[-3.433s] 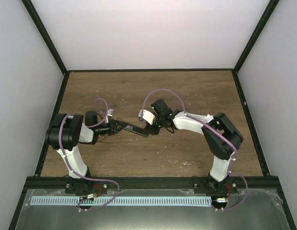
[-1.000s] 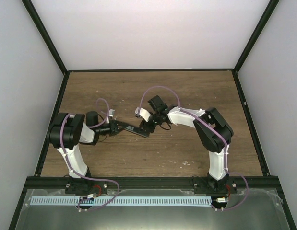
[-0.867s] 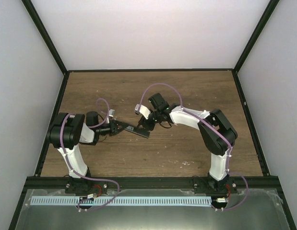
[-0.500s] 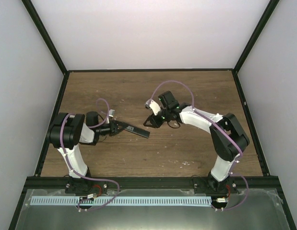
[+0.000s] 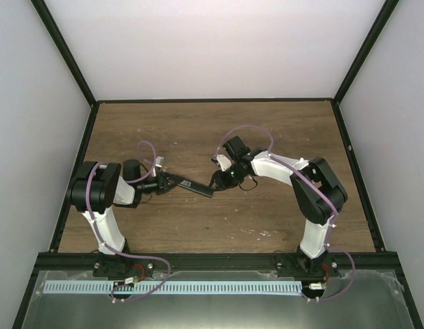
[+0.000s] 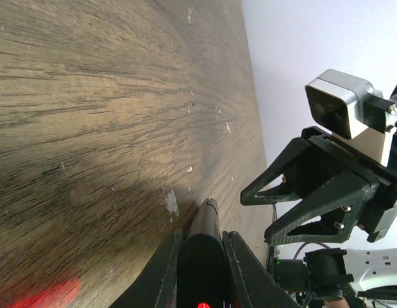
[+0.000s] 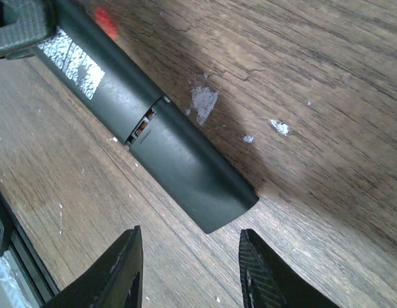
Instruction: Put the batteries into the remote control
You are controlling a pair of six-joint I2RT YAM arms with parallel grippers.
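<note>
Half a second earlier the right pincer (image 5: 217,181) had stood well clear of the remote (image 5: 194,186), off to its right. It had since come back in and sat just beside the remote's free end. Its fingers were apart with nothing between them, and in the right wrist view the rounded end of the remote lay just ahead of the gap. The left pincer (image 5: 169,181) had not shifted. It was clamped on the remote's other end, near the white label (image 7: 76,61), and the bar was held just above the tabletop (image 5: 266,130) between the two arms.

The cover (image 7: 185,170) was on the remote. A thin gap showed at its seam (image 7: 143,125), with something coppery inside. I judged that the cover was not fully home and that the right pincer had returned to press or slide it shut. If so, the task was near its end.

By count:
- One remote.
- One cover, sitting on the remote.
- Two pincers.
- No batteries in any view.

The batteries were probably already under the cover, though the pictures did not show them.
</note>
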